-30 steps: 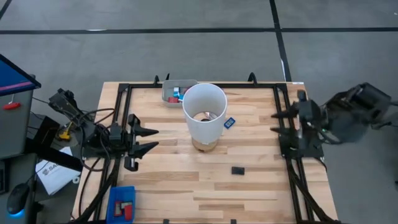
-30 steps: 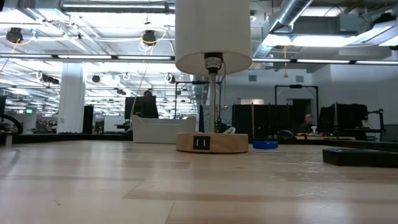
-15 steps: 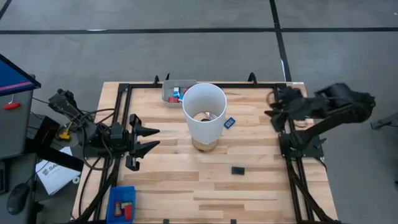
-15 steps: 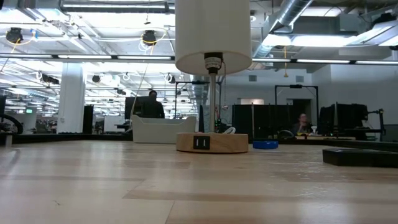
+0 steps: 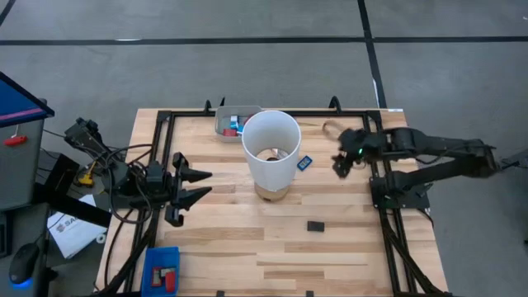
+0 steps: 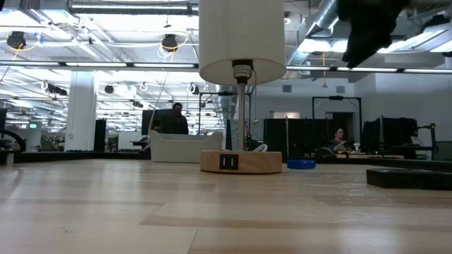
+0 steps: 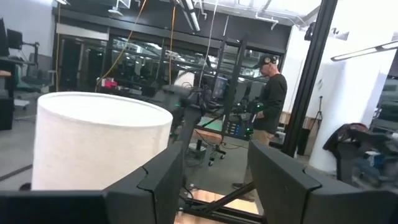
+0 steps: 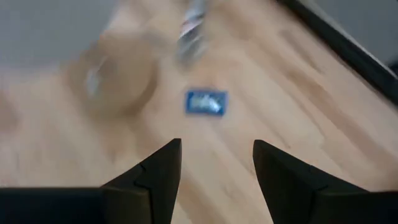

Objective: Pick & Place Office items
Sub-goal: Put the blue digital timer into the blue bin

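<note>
A small light blue piece [image 5: 304,162] lies flat on the table just right of the white-shaded lamp [image 5: 271,148]. It also shows ahead of my right fingers in the right wrist view [image 8: 206,102]. A black piece [image 5: 315,225] lies nearer the front. My right gripper [image 5: 338,163] hangs open above the table, right of the blue piece and tipped down toward it. In the low view it shows high up [image 6: 367,32]. My left gripper [image 5: 206,183] waits open at the table's left side, pointing at the lamp shade [image 7: 93,143].
A grey tray [image 5: 224,124] with several small pieces stands at the far edge behind the lamp. A blue tray [image 5: 157,260] with red pieces sits at the near left corner. The lamp's wooden base [image 6: 240,161] stands mid-table. Black frame rails run along the table's sides.
My right gripper has swung in from above the table's right rail toward the lamp, come down and tipped to point downward at the light blue piece. Its fingers stay open. The pieces on the table have not moved.
</note>
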Robot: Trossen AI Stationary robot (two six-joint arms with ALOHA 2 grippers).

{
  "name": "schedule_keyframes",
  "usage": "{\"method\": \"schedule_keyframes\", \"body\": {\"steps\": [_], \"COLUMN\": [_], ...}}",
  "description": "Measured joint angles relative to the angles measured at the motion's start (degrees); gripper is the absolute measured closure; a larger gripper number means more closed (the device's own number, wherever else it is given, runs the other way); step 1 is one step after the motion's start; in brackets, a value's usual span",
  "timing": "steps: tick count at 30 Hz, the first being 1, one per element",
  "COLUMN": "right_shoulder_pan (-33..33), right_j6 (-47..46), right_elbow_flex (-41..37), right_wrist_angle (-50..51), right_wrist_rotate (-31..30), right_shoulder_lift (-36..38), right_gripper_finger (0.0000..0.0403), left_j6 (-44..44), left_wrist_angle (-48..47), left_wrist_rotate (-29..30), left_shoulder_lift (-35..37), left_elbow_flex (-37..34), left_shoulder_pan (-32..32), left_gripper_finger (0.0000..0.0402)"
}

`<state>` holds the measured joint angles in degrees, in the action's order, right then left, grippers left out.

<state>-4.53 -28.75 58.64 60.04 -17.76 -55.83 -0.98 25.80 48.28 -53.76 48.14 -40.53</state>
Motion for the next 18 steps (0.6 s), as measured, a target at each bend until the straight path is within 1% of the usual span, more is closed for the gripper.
{"method": "schedule_keyframes", "body": {"steps": [3, 6, 7, 10, 12, 13, 15, 18], "right_shoulder_pan": [-7.28, -14.17, -15.97, -20.45, -22.07, -22.49, -22.47, -21.56], "right_j6": [-8.02, -19.34, -22.57, -32.17, -37.52, -40.22, -45.83, -53.17], "right_elbow_flex": [-6.08, -12.06, -13.72, -17.66, -19.31, -20.07, -21.11, -22.81], "right_wrist_angle": [-4.89, -7.77, -9.14, -11.75, -13.94, -14.6, -17.45, -26.07], "right_wrist_rotate": [-0.28, -0.02, 0.55, 5.55, 8.45, 8.91, 8.89, 8.84], "right_shoulder_lift": [5.38, 10.74, 12.22, 14.48, 14.56, 14.21, 12.59, 9.78], "right_gripper_finger": [0.0211, 0.0211, 0.0211, 0.0212, 0.0216, 0.0218, 0.0224, 0.0235], "left_j6": [0.39, 0.41, 0.42, 0.42, 0.42, 0.42, 0.42, 0.42], "left_wrist_angle": [0.15, 0.32, 0.42, 0.42, 0.37, 0.37, 0.37, 0.42], "left_wrist_rotate": [-0.04, -0.03, -0.03, -0.01, 0.0, 0.0, 0.0, 0.03], "left_shoulder_lift": [0.0, 0.0, 0.0, 0.0, 0.0, 0.01, 0.0, 0.02], "left_elbow_flex": [0.0, 0.0, 0.0, 0.0, 0.0, 0.0, 0.0, 0.0], "left_shoulder_pan": [-0.3, -0.31, -0.31, -0.31, -0.31, -0.31, -0.31, -0.31], "left_gripper_finger": [0.0224, 0.0224, 0.0224, 0.0224, 0.0224, 0.0224, 0.0224, 0.0224]}}
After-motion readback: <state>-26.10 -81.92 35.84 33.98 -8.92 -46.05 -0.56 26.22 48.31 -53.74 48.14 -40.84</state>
